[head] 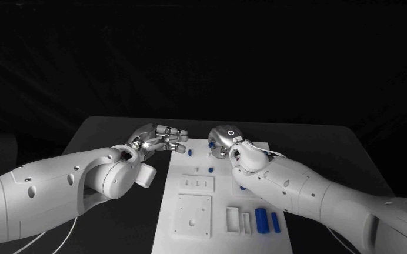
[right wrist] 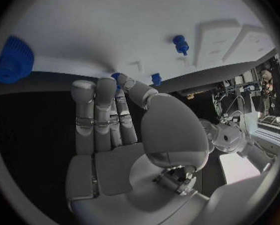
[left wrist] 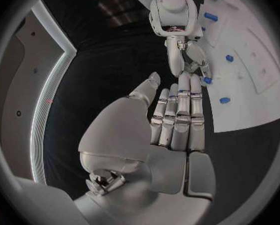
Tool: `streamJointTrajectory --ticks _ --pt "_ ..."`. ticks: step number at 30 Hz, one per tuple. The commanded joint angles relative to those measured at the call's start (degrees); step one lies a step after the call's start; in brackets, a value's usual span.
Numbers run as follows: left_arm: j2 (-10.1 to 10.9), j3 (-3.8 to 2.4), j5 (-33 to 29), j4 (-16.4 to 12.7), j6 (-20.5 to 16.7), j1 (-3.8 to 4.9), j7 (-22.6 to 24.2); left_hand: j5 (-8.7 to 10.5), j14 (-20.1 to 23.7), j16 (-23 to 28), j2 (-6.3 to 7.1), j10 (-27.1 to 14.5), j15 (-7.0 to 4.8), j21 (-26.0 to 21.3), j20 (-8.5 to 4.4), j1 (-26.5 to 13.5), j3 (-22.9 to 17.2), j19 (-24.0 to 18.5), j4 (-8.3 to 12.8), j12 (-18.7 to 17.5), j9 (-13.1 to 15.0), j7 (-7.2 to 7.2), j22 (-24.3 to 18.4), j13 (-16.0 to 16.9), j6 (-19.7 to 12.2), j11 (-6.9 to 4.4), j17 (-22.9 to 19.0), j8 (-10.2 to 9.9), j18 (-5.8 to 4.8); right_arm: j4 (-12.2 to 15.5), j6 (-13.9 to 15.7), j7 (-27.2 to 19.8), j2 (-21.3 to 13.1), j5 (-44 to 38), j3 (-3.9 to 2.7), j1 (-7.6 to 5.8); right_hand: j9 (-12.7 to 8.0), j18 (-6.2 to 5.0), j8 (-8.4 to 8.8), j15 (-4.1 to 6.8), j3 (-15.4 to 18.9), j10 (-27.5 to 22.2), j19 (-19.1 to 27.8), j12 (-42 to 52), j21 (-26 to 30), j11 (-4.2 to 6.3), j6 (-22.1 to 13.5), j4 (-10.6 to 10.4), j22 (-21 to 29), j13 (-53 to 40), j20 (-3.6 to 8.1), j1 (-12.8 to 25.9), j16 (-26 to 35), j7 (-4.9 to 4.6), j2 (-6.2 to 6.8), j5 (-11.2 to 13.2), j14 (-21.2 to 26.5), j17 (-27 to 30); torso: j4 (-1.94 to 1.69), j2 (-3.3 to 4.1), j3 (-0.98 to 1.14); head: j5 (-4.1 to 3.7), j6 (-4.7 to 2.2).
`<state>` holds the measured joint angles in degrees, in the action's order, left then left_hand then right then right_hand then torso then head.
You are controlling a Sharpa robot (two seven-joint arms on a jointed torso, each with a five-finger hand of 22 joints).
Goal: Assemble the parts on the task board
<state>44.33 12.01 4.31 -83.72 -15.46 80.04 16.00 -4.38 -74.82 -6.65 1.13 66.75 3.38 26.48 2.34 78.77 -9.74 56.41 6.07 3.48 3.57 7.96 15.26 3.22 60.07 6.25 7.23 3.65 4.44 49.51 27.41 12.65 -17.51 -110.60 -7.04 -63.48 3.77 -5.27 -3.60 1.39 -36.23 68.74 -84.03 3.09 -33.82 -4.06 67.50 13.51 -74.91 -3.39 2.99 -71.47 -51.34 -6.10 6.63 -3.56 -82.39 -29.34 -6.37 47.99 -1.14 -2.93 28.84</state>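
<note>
Reaching in from the left, the left hand hovers over the black tabletop just beside the far left edge of the task board, fingers straight and side by side, holding nothing — the left wrist view shows them extended toward the board's edge with the thumb set apart. The board itself is a long white plate running down the middle of the tabletop, with raised white blocks at its near end and two blue cylinders lying side by side near its near right corner. Further up, small blue parts stand on its far portion. The right hand sits over the far end of the board, close to the left hand but apart from it; in the right wrist view its fingertips rest against a small blue part at the board's edge — whether it is actually pinched, I cannot tell. A blue gear lies nearby on the board.
</note>
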Motion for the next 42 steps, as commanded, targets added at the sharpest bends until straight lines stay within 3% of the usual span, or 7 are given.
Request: streamJointTrajectory --ticks 1,8,19,30,33,37,42 --pt "-0.1 -0.03 0.2 0.0 0.9 0.16 0.1 -0.25 0.1 -0.4 0.14 -0.2 0.02 0.2 0.01 -0.6 0.0 0.1 0.4 -0.1 0.0 -0.05 -0.1 0.1 -0.3 -0.05 0.1 -0.1 -0.21 0.0 -1.1 -0.9 0.0 1.3 0.04 -0.02 -0.2 -1.45 0.06 -0.65 1.8 -3.3 -0.8 0.3 3.2 -0.81 -1.9 -0.5 -1.7 0.0 -0.7 1.1 0.4 -0.11 2.26 -0.8 -0.1 0.4 0.03 0.03 0.01 0.0 0.01" --pt "0.5 -0.03 0.2 -0.1 0.8 0.17 0.0 -0.22 0.1 -0.4 0.25 -0.3 0.03 0.2 0.03 -0.6 0.1 0.1 0.4 -0.1 0.0 0.01 -0.2 0.1 -0.4 -0.01 0.1 -0.1 -0.21 3.3 0.8 -1.1 -1.4 2.9 0.03 -0.07 -0.2 -3.11 0.11 -1.3 13.4 -9.2 -2.4 0.3 8.6 -1.98 -5.6 -4.1 1.9 0.0 -1.63 -2.2 0.6 0.45 3.27 -4.0 -0.1 1.4 0.25 0.01 0.18 0.25 -0.21" --pt "1.6 -0.03 0.2 -0.4 0.6 0.25 0.1 -0.22 0.2 -0.4 0.38 -0.3 0.05 0.2 0.04 -0.5 0.2 0.1 0.5 -0.1 0.1 -0.01 -0.3 0.1 -0.3 0.01 0.0 -0.1 -0.21 11.2 1.8 0.4 -8.2 2.4 -1.04 -0.43 -0.2 -2.8 0.09 -1.03 8.8 -6.0 -2.3 0.1 9.6 -1.37 -4.7 -4.8 2.9 0.1 -1.45 -2.4 0.5 -0.16 4.47 -1.0 -0.2 2.1 1.45 -0.43 0.4 0.65 -0.6" --pt "2.2 0.04 0.0 0.0 1.0 0.29 0.1 -0.18 0.2 -0.3 0.45 -0.2 0.05 0.2 0.06 -0.4 0.2 0.0 0.6 -0.1 0.0 -0.03 -0.3 0.1 -0.3 -0.02 0.0 -0.1 -0.23 14.6 -2.8 -2.6 -15.9 5.4 -3.02 -0.55 -0.1 -0.05 -0.03 2.86 5.8 12.9 -2.6 2.9 2.1 4.22 -1.9 -5.1 -0.4 -2.1 1.95 -1.0 -0.8 0.74 5.51 -3.1 -0.1 0.8 2.76 -0.94 0.98 0.95 -0.49" --pt "2.1 0.06 0.1 0.2 1.0 0.29 0.1 -0.18 0.2 -0.3 0.45 -0.2 0.05 0.2 0.06 -0.4 0.2 0.0 0.6 -0.1 0.0 -0.03 -0.3 0.1 -0.3 -0.02 0.0 -0.1 -0.23 14.1 -4.1 -3.8 -16.5 6.7 -3.15 -0.55 0.0 1.36 -0.21 3.84 11.1 14.2 -2.5 9.1 1.2 5.0 -2.9 -4.8 -1.3 -8.9 3.37 -1.4 -0.8 0.88 5.5 -3.8 0.0 -0.1 2.55 -0.88 1.08 0.75 -0.4" --pt "2.1 0.07 0.4 0.4 1.0 0.28 0.1 -0.2 0.2 -0.4 0.58 -0.2 0.05 0.2 0.05 -0.4 0.3 0.1 0.6 -0.1 0.0 -0.02 -0.4 0.1 -0.6 -0.01 0.0 -0.1 -0.25 13.0 -4.7 -5.3 -16.6 7.5 -3.23 -0.55 -0.1 1.64 0.16 3.1 17.9 0.2 -2.8 40.7 -7.7 4.89 -5.0 -4.0 -5.4 -43.5 2.95 -2.9 -4.0 0.52 2.96 -3.8 0.9 -5.7 2.47 -0.86 1.09 0.59 -0.39" --pt "2.0 0.09 0.7 0.7 1.1 0.28 0.1 -0.18 0.1 -0.4 0.66 -0.2 0.04 0.2 0.06 -0.5 0.4 0.1 0.6 -0.1 0.0 -0.04 -0.5 0.1 -0.6 -0.02 0.0 -0.1 -0.26 11.0 -6.8 -5.4 -16.1 7.6 -3.27 -0.54 -0.1 1.26 -0.13 2.65 20.1 3.2 -2.8 55.7 -17.6 4.23 -7.3 -4.9 -6.9 -59.8 2.32 -2.4 -8.4 0.14 3.55 -4.3 1.3 -14.4 2.47 -0.77 1.19 0.22 -0.34"
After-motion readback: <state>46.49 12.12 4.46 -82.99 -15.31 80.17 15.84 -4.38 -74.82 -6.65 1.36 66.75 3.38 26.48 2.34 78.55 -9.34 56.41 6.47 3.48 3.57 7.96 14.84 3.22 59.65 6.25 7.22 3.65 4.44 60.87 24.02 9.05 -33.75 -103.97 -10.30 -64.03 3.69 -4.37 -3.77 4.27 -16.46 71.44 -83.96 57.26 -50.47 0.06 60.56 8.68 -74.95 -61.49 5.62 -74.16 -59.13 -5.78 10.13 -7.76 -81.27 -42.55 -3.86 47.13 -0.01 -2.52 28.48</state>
